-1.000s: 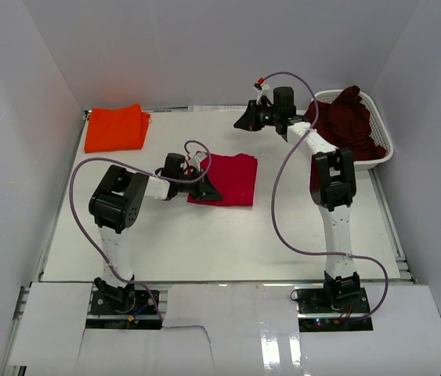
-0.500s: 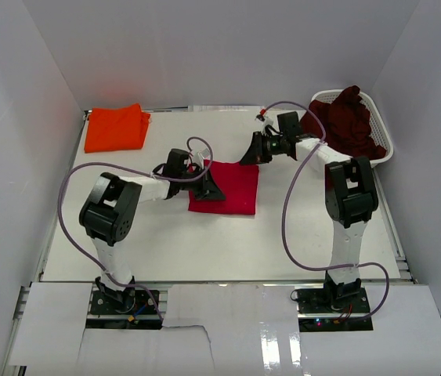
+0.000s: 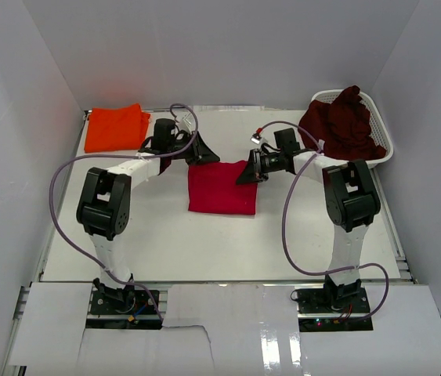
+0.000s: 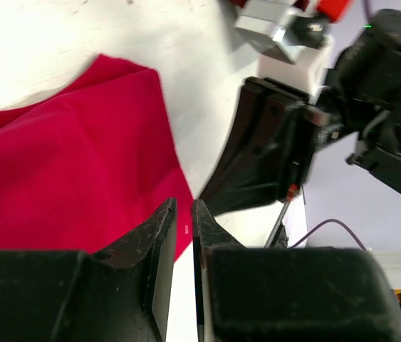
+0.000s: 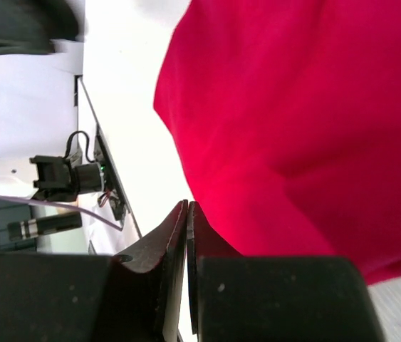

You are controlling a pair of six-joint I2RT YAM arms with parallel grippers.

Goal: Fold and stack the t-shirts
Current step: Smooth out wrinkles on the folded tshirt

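Red t-shirt (image 3: pixel 222 188) folded on tabletop (image 3: pixel 165 235); left end effector (image 4: pixel 184 206) slightly parted, right end effector (image 5: pixel 186 206) closed, both empty; next likely regrasp, stack onto orange t-shirt (image 3: pixel 116 128).

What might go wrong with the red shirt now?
The left hand and right hand sit close together at the far edge of the red t-shirt, so they might bump. The right hand is shut right beside the cloth; moving off, it might drag a corner and spoil the fold.
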